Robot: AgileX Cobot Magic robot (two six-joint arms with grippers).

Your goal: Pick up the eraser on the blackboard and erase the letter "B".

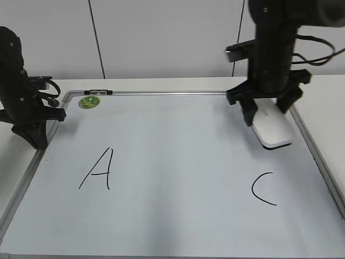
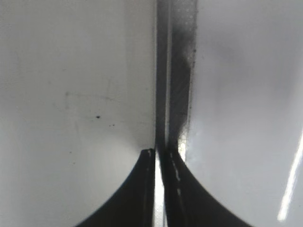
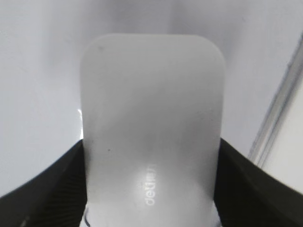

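Exterior view: no "B" shows between the black handwritten "A" (image 1: 98,170) and the black handwritten "C" (image 1: 263,189) on the large white dry-erase blackboard with its grey metal frame (image 1: 178,178), so the wiping looks done, or the letter lies hidden; I cannot tell which. The white, smooth plastic, rounded-rectangular eraser (image 1: 272,128) is held above the board at about two o'clock, just above the "C", near the right frame rail.

The right tool (image 1: 268,110) straddles the eraser, its dark fingers (image 3: 42,189) pressed against both long sides in the right wrist view, so it grips the block. The felt is clear of the board. The step in hand is probably setting the eraser down; the next move would call for opening and lifting straight off.

The left tool (image 2: 159,161) is closed on nothing, parked over the board's left rail at nine o'clock, on the worktop (image 1: 161,83). A small round green magnet (image 1: 89,101) sits at eleven o'clock.
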